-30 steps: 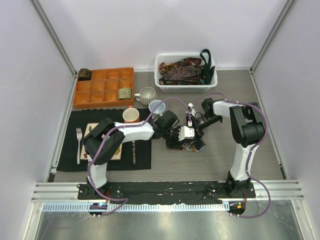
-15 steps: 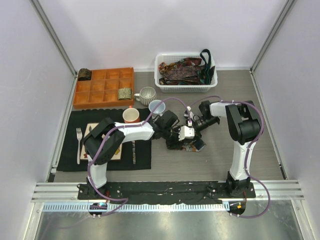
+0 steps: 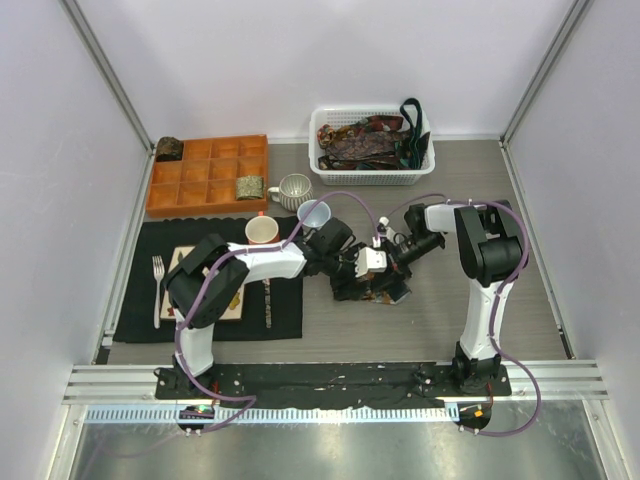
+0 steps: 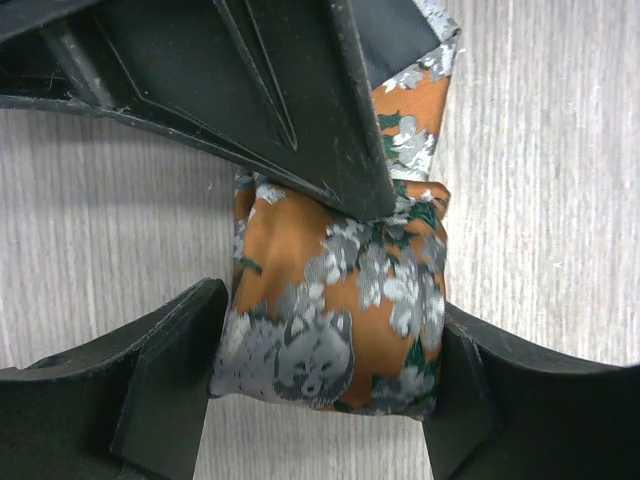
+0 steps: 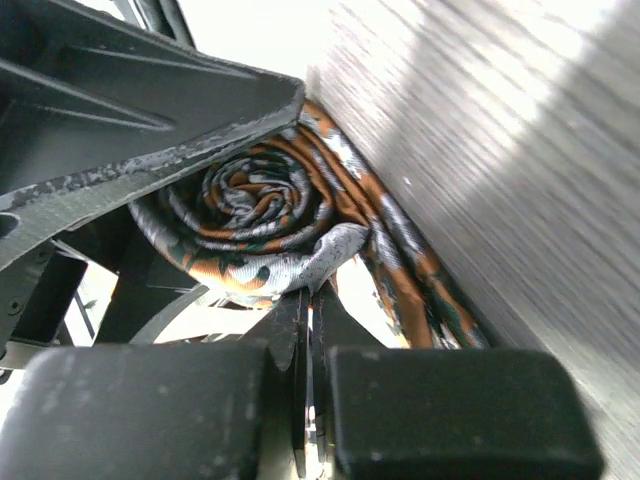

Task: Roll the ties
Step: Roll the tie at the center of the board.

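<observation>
Far left of top view: fork on black mat. Above it, orange tray with one coil in a compartment, second coil at its upper-left corner. Mugs close beside the left forearm. Top centre: white basket of loose ties. Mid-counter: rolled tie, orange-grey. Flanking it, left fingers spread wide, contact unclear; left arm stretched low across mat. From right, right fingers pinched shut on the roll's loose flap; right elbow folded high.
</observation>
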### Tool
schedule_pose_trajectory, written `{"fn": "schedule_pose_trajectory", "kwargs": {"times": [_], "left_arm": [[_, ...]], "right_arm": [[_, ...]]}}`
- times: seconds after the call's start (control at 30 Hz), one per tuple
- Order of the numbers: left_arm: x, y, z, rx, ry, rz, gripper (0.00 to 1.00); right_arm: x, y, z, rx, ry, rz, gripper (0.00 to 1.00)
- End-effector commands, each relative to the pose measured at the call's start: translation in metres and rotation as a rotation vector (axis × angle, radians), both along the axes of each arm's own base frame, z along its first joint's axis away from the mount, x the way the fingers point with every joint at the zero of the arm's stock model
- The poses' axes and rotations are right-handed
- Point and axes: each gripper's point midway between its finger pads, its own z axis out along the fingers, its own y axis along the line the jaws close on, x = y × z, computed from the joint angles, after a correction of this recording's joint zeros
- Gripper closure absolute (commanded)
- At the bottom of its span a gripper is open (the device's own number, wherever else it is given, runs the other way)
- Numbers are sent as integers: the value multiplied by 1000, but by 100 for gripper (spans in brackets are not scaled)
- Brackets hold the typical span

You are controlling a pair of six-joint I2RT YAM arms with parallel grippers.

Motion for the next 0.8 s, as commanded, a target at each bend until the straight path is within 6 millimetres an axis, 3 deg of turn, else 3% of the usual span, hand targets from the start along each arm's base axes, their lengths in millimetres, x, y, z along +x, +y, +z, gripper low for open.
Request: {"fn": "schedule_pose_trajectory", "kwargs": {"times": [0.0, 0.1, 0.33, 0.43, 0.47, 0.53, 0.77], "left_arm": [[-1, -11, 19, -73, 15, -14, 26], [-4, -18, 23, -99, 33, -32, 30], [-12, -19, 15, -76, 55, -36, 51], [-12, -10, 7, -25, 58, -9, 61], [-14, -6, 4, -5, 65, -2, 62], [-16, 3, -4, 36, 66, 20, 63], [-15, 11, -19, 109, 57, 51, 62]], "right_arm": [[9, -16, -28, -119, -76, 41, 99], [11, -17, -31, -138, -73, 36, 99], [29, -14, -28, -137, -110, 24, 99], [33, -8, -10, -71, -126, 29, 82], [32, -7, -3, -45, -131, 31, 72], [26, -4, 19, 17, -133, 24, 64], [3, 1, 57, 155, -162, 64, 40]]}}
